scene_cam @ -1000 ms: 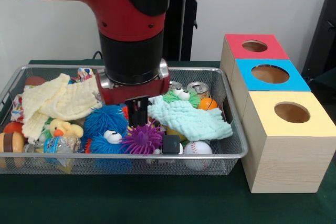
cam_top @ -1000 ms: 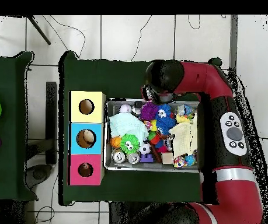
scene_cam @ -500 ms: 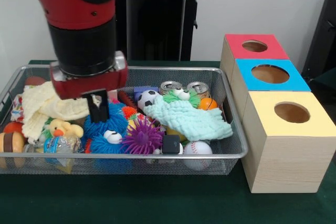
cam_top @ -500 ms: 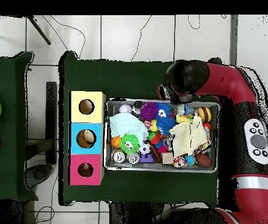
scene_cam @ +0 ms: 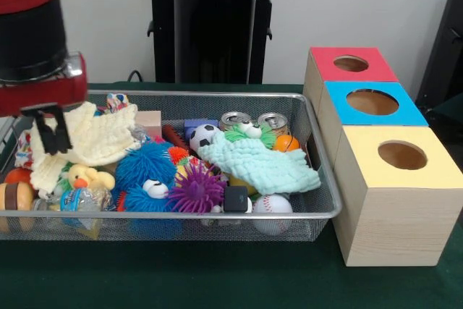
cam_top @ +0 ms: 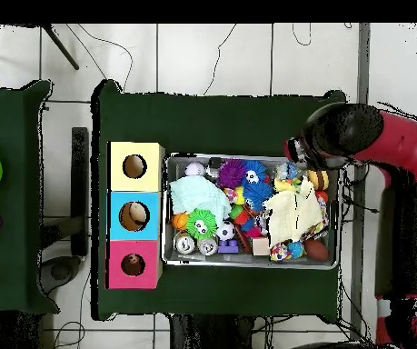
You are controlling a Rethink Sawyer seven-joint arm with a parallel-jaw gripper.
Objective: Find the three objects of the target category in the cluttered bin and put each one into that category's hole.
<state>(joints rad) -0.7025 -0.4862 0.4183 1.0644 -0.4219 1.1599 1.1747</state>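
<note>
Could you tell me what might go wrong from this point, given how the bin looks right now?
The gripper hangs at the end of the wire bin, beside the yellow cloth; a descent there could snag the cloth or hit the bin's rim. The mint cloth drapes over toys near the two cans, so targets may be hidden. The baseball could roll away if nudged.

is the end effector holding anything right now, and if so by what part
Nothing is held. The end effector hangs over the bin's end by the cream cloth, its dark fingers close together with no object showing between them.
</note>
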